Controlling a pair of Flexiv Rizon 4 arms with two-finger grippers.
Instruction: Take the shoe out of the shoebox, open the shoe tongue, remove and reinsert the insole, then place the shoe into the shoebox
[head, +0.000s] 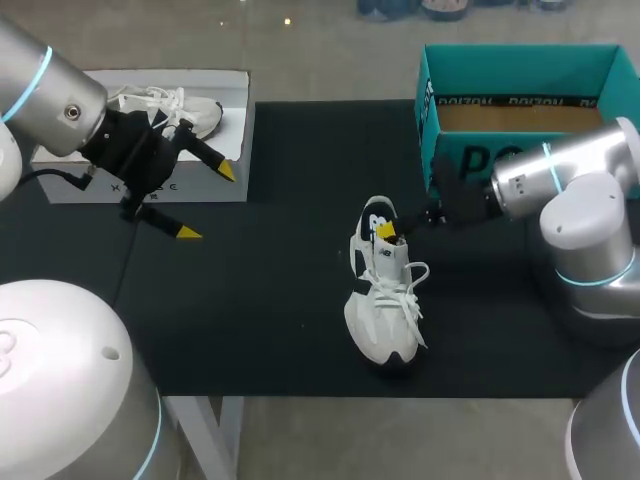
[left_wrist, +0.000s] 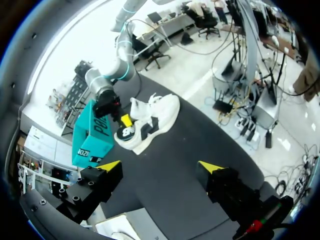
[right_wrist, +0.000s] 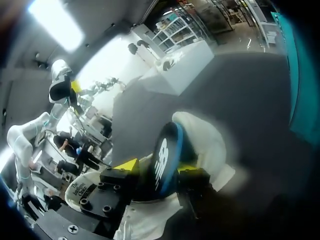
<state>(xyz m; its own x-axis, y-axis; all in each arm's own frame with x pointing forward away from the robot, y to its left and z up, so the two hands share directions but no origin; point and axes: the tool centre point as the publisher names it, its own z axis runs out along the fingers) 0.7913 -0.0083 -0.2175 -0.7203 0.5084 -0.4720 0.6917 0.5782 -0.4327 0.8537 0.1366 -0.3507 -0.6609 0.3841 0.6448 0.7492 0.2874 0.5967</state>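
Observation:
A white shoe (head: 385, 310) stands upright in the middle of the black mat (head: 280, 300), toe toward the front edge. Its black insole (head: 377, 220) with a blue edge is raised. My right gripper (head: 390, 232) is at the shoe's mouth. In the right wrist view the insole (right_wrist: 165, 155) stands between the parted fingers of that gripper (right_wrist: 157, 167), which is open. The teal shoebox (head: 520, 90) stands open at the back right, behind my right arm. My left gripper (head: 208, 201) hangs wide open over the mat's left side, far from the shoe (left_wrist: 155, 112), with nothing between its fingers (left_wrist: 160, 166).
A white box (head: 230, 110) with a second white shoe (head: 165, 105) in it sits at the back left, just behind my left gripper. Bare mat lies between the two arms and in front of the shoe.

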